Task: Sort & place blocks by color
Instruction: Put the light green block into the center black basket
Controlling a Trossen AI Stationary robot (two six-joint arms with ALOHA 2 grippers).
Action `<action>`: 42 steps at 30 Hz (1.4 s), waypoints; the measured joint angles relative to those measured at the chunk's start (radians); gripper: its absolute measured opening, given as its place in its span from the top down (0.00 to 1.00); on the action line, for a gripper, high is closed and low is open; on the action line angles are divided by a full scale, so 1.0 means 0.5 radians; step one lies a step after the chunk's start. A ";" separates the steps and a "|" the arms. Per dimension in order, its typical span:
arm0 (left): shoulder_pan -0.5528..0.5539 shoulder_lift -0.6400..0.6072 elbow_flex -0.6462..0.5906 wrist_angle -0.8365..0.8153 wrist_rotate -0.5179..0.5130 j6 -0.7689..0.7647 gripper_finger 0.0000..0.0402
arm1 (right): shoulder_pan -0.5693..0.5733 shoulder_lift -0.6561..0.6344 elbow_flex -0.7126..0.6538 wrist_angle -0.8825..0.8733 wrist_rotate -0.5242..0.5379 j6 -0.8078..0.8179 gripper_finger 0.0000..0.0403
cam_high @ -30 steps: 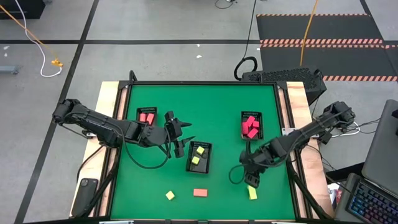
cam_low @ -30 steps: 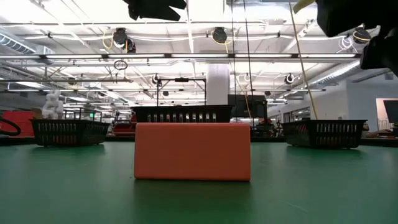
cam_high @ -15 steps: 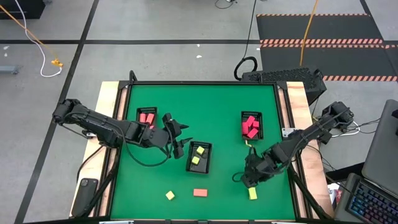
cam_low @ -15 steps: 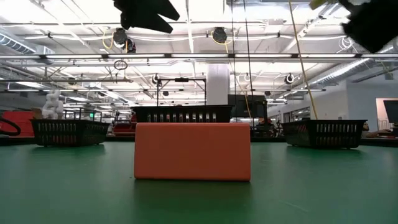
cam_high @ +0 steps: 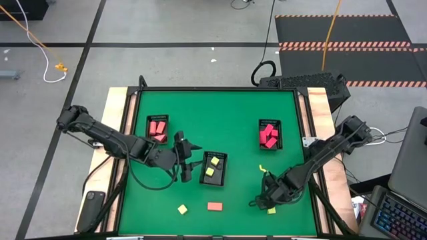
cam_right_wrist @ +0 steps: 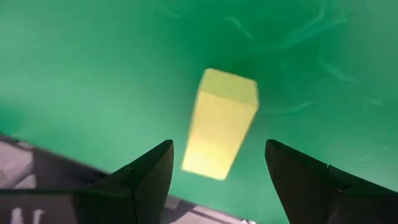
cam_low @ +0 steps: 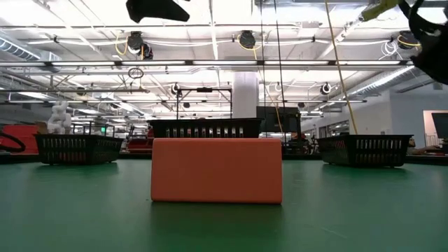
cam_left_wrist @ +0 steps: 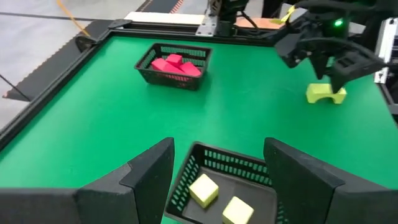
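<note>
My right gripper (cam_high: 267,200) (cam_right_wrist: 217,149) is open and hovers over a pale yellow bar block (cam_right_wrist: 221,121) (cam_high: 271,210) that lies flat on the green mat near the table's near right corner. Its fingers stand on either side of the block without touching it. My left gripper (cam_high: 189,171) (cam_left_wrist: 219,149) is open beside the middle black tray (cam_high: 222,175) (cam_left_wrist: 205,157), which holds two yellow blocks (cam_left_wrist: 204,190). A salmon-orange block (cam_high: 214,206) (cam_low: 217,170) and a small yellow cube (cam_high: 182,209) rest on the mat near the near edge.
A black tray with salmon-red blocks (cam_high: 157,127) sits at the left of the mat. A tray of pink-red blocks (cam_high: 270,135) (cam_left_wrist: 176,63) sits at the right. Wooden side rails (cam_high: 112,133) border the mat. Bare mat lies between the trays.
My right gripper has moved toward the table's near edge and come down over the yellow bar block, staying open. My left gripper has shifted toward the near edge, alongside the middle tray. No block has moved.
</note>
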 joint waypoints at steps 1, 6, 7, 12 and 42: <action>-0.012 0.000 0.000 0.000 0.001 -0.007 0.38 | 0.003 0.014 0.000 -0.016 0.001 -0.002 0.38; -0.067 0.000 0.000 0.001 0.000 -0.047 0.38 | 0.014 0.041 0.000 -0.048 0.069 -0.003 0.42; -0.077 0.000 0.000 0.002 0.000 -0.049 0.38 | 0.017 0.048 0.000 -0.048 0.094 -0.003 0.44; -0.111 0.000 0.000 0.006 0.000 -0.076 0.38 | 0.050 0.084 0.000 -0.042 0.099 0.002 0.55; -0.258 0.000 0.002 0.050 -0.054 -0.081 0.38 | -0.048 -0.034 0.008 0.735 0.858 -1.295 0.70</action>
